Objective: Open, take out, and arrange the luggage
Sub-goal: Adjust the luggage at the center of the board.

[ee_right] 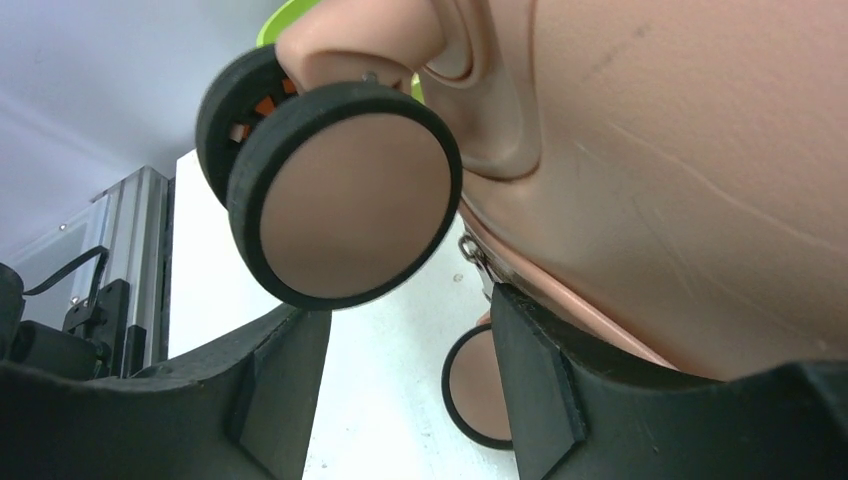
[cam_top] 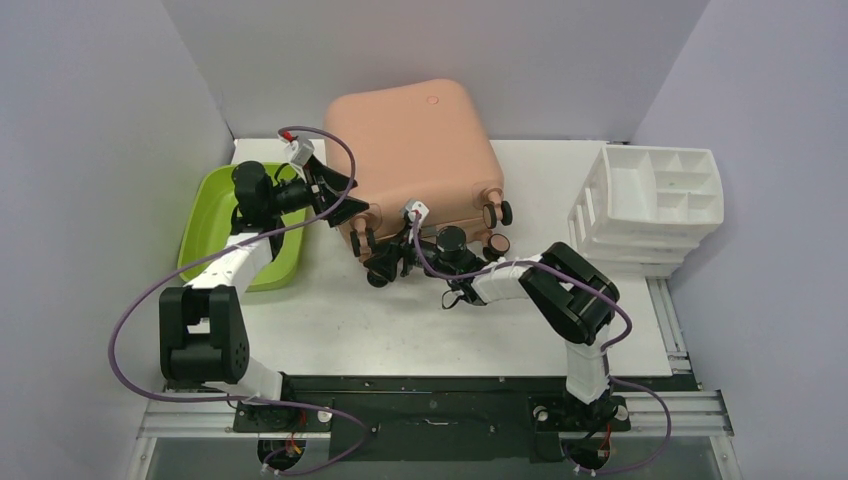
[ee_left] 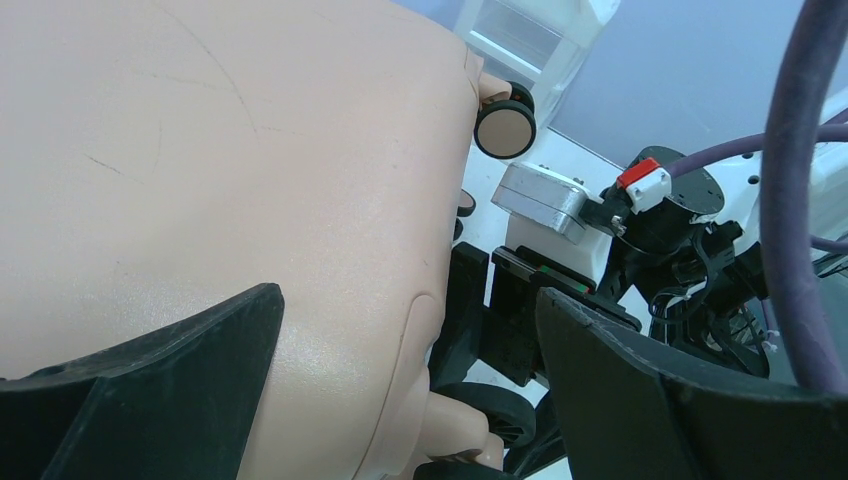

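- Three plain walls box the space in: a back wall (cam_top: 430, 40), a left wall (cam_top: 90, 150) and a right wall (cam_top: 770, 100), all pale lavender-grey (the side ones look a shade darker).
- A white, matte tabletop (cam_top: 400, 330) fills the floor of this box and meets the back wall in a straight line.
- A black plate (cam_top: 430, 385) lies along the tabletop's near edge, with silver metal rails (cam_top: 440, 420) just in front of it.
- Another metal rail (cam_top: 668, 320) runs along the tabletop's right side.
- The light is even and soft, and the shadows on the white surface are faint.
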Robot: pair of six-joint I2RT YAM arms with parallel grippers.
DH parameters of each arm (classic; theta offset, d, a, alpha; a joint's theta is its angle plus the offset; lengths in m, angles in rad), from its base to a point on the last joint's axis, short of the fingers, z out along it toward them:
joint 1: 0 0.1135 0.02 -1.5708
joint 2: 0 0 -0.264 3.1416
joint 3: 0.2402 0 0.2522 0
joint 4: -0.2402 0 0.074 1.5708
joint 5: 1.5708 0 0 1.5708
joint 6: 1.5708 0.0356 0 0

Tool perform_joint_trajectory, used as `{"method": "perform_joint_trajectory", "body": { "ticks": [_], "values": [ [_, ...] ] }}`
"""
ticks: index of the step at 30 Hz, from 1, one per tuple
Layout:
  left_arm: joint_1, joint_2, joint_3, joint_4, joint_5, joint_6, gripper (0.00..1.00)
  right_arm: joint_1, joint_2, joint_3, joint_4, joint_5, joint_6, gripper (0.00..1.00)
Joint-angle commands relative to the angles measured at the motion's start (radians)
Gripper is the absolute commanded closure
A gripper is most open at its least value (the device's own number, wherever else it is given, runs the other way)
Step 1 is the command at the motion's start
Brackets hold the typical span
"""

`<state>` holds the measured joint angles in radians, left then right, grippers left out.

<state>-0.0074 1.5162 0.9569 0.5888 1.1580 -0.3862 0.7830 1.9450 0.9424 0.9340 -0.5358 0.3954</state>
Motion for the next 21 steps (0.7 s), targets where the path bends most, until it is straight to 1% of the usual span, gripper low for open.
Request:
{"method": "perform_joint_trajectory", "body": {
  "ticks": [1,6,9,12,14,16,21],
  "values": [
    [0.002,0.033,-0.02,-0.018,0.023,-0.032,0.04,-0.026,0.039,-0.034,0.052,0.156,0.015,0.44],
    [0.0,0.062,-0.012,0.004,0.032,-0.057,0.04,-0.011,0.054,-0.057,0.091,0.179,0.016,0.41],
    [-0.011,0.087,-0.026,0.039,0.031,-0.088,0.04,-0.005,0.064,-0.071,0.138,0.2,0.005,0.34],
    [-0.029,0.097,-0.04,0.067,0.026,-0.102,0.04,-0.001,0.091,-0.077,0.182,0.211,0.015,0.29],
    [-0.041,0.094,-0.05,0.076,0.021,-0.105,0.04,0.001,0.108,-0.087,0.244,0.219,0.025,0.27],
    [-0.05,0.087,-0.06,0.081,0.019,-0.103,0.04,0.005,0.119,-0.09,0.292,0.22,0.027,0.26],
    [-0.052,0.071,-0.082,0.068,0.009,-0.079,0.04,0.02,0.129,-0.077,0.302,0.225,0.026,0.27]
  ]
}}
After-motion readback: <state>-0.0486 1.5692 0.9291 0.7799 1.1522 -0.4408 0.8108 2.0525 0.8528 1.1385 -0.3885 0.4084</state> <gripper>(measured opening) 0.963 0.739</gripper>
